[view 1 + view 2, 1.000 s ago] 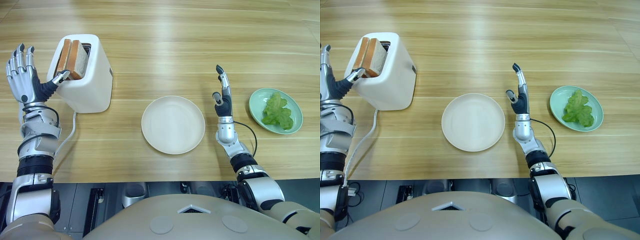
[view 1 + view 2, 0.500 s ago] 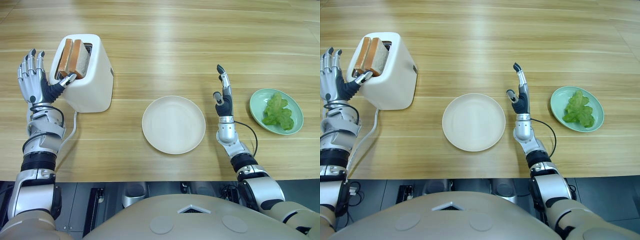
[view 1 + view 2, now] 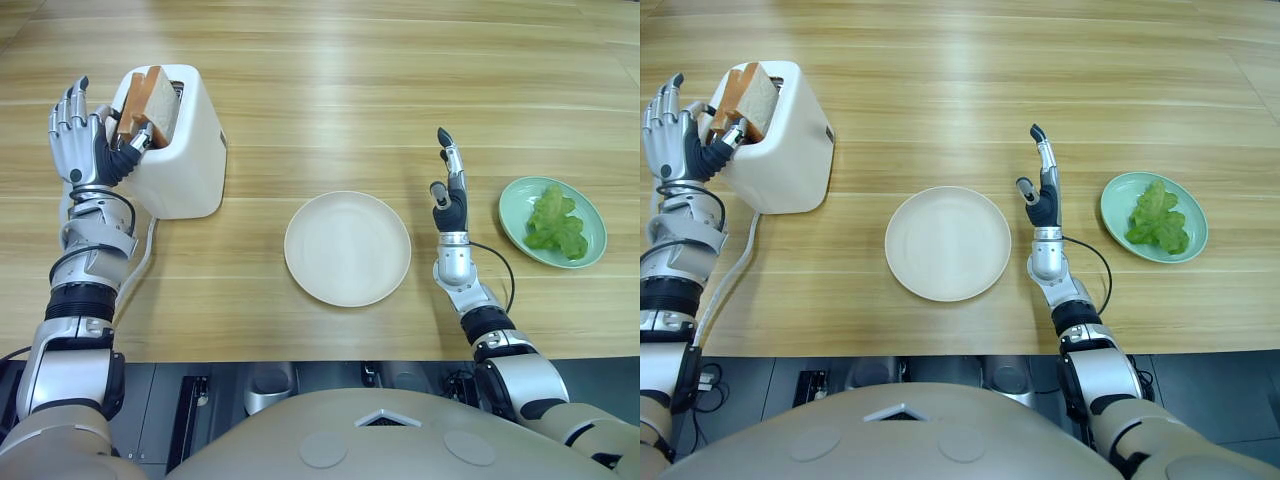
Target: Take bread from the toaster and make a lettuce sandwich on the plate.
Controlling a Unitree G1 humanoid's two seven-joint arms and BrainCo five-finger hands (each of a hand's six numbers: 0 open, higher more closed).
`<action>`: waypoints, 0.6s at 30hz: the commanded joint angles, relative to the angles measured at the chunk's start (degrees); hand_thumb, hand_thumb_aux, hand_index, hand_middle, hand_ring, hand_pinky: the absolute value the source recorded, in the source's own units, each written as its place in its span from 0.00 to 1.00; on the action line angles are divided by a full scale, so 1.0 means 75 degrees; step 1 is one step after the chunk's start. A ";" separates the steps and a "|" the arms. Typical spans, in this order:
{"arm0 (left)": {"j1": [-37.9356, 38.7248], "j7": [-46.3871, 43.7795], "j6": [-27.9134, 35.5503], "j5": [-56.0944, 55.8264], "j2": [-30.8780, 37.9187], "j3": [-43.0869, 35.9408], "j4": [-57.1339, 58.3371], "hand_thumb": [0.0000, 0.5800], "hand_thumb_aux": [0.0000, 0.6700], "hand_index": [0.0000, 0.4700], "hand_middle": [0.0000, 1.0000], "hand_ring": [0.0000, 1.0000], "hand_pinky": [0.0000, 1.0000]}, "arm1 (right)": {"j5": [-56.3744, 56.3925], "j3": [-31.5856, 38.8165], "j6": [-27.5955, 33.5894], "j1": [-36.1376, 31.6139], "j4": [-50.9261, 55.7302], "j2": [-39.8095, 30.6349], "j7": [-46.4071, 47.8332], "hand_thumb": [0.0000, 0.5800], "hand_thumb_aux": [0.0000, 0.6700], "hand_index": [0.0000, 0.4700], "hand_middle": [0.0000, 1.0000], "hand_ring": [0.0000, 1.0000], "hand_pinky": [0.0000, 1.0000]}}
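Two slices of bread point(image 3: 155, 95) stand up out of the white toaster point(image 3: 190, 150) at the far left of the wooden table. My left hand point(image 3: 85, 135) is against the toaster's left side, fingers spread and pointing up, thumb touching the nearer slice; it is open, not closed around the bread. An empty cream plate point(image 3: 347, 249) lies in the middle. Upright between the plate and the lettuce stands my right hand point(image 3: 448, 195), open and holding nothing. The lettuce point(image 3: 553, 222) lies in a small green dish point(image 3: 592, 248) at the right.
The toaster's white cable point(image 3: 140, 265) runs from its base toward the table's front edge, beside my left forearm. Bare wood stretches behind the plate and across the far half of the table.
My left hand has moved right and up to the toaster, its thumb now on the bread. The slices lean a little more to the right. The right hand has stayed put.
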 commanded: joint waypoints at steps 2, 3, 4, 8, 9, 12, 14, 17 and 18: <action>0.0128 0.0082 -0.0171 -0.0032 0.0004 -0.0216 0.0742 1.00 1.00 0.98 0.00 0.00 0.00 | 0.0106 -0.0047 0.0004 0.0081 -0.0150 -0.0013 0.0115 0.00 0.00 0.00 0.00 0.00 0.00; 0.0131 0.0102 -0.0237 -0.0049 -0.0012 -0.0245 0.0791 1.00 1.00 0.98 0.00 0.00 0.00 | 0.0118 -0.0053 0.0004 0.0096 -0.0167 -0.0019 0.0130 0.00 0.00 0.00 0.00 0.00 0.00; 0.0133 0.0117 -0.0298 -0.0063 -0.0035 -0.0273 0.0817 1.00 1.00 0.98 0.00 0.00 0.00 | 0.0129 -0.0059 0.0004 0.0111 -0.0184 -0.0025 0.0145 0.00 0.00 0.00 0.00 0.00 0.00; 0.0482 0.0313 -0.0525 -0.0141 -0.0092 -0.0265 0.0475 1.00 1.00 0.98 0.00 0.00 0.00 | 0.0159 -0.0075 0.0016 0.0147 -0.0233 -0.0036 0.0198 0.00 0.00 0.00 0.00 0.00 0.00; 0.0527 0.0399 -0.0567 -0.0162 -0.0106 -0.0244 0.0405 1.00 1.00 0.98 0.00 0.00 0.00 | 0.0164 -0.0082 0.0016 0.0153 -0.0238 -0.0039 0.0208 0.00 0.00 0.00 0.00 0.00 0.00; 0.0599 0.0755 -0.0688 -0.0195 -0.0122 -0.0118 0.0146 1.00 1.00 0.98 0.00 0.00 0.00 | 0.0166 -0.0104 0.0012 0.0169 -0.0249 -0.0043 0.0222 0.00 0.00 0.00 0.00 0.00 0.00; 0.0613 0.0855 -0.0688 -0.0351 -0.0152 0.0052 0.0002 1.00 1.00 0.98 0.00 0.00 0.00 | 0.0167 -0.0114 0.0010 0.0179 -0.0254 -0.0046 0.0221 0.00 0.00 0.00 0.00 0.00 0.00; 0.0580 0.0634 -0.0672 -0.0509 -0.0209 0.0100 -0.0048 1.00 1.00 0.98 0.00 0.00 0.00 | 0.0168 -0.0124 0.0011 0.0185 -0.0250 -0.0056 0.0210 0.00 0.00 0.00 0.00 0.00 0.00; 0.0596 0.0555 -0.0627 -0.0501 -0.0224 0.0074 -0.0113 1.00 1.00 0.98 0.00 0.00 0.00 | 0.0176 -0.0127 0.0009 0.0183 -0.0245 -0.0059 0.0213 0.00 0.00 0.00 0.00 0.00 0.00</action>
